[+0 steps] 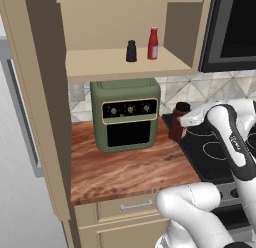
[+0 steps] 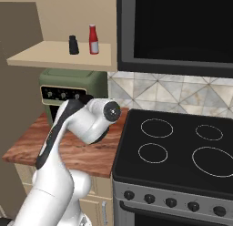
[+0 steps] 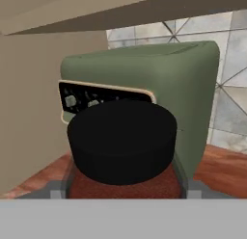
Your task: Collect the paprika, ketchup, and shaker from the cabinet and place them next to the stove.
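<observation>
Paprika [image 1: 179,122] is held slightly tilted just above the worktop's [image 1: 125,169] right edge beside the stove [image 2: 182,147], jaws straddling its body, grip uncertain. Ketchup [image 1: 153,43] and shaker [image 1: 131,51] are waiting in the cabinet [image 1: 120,64]; both probably light, rigid, best gripped mid-body.

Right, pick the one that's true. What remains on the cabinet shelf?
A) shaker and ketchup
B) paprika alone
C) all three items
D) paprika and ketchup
A: the shaker and ketchup stand on the cabinet shelf, while the paprika is in the jaws by the stove.
</observation>
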Controlling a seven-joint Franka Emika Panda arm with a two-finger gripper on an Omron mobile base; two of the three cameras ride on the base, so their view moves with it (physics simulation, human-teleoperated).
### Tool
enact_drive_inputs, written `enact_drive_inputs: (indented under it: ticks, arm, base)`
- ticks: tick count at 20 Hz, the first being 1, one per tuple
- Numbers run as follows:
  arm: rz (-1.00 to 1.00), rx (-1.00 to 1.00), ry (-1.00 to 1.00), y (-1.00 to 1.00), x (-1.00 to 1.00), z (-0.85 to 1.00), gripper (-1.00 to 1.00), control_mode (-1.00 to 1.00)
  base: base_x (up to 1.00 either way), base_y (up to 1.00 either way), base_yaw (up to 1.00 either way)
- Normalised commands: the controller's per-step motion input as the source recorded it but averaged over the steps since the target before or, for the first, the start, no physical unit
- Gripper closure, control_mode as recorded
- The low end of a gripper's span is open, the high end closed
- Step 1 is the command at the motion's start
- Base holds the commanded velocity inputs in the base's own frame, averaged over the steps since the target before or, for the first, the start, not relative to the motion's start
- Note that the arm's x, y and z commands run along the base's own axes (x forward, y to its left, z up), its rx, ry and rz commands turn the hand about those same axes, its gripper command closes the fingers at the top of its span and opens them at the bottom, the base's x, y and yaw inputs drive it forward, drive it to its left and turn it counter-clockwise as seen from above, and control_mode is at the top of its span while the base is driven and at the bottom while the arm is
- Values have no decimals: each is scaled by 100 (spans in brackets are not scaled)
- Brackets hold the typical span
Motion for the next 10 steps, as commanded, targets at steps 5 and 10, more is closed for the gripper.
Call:
enact_drive_inputs:
  ticks: [5, 10]
  arm:
    - [25, 0, 2, -6, 36, -32, 100, -100]
    - [18, -2, 0, -26, 11, -29, 100, -100]
  base:
    - [0, 0, 0]
    - [0, 0, 0]
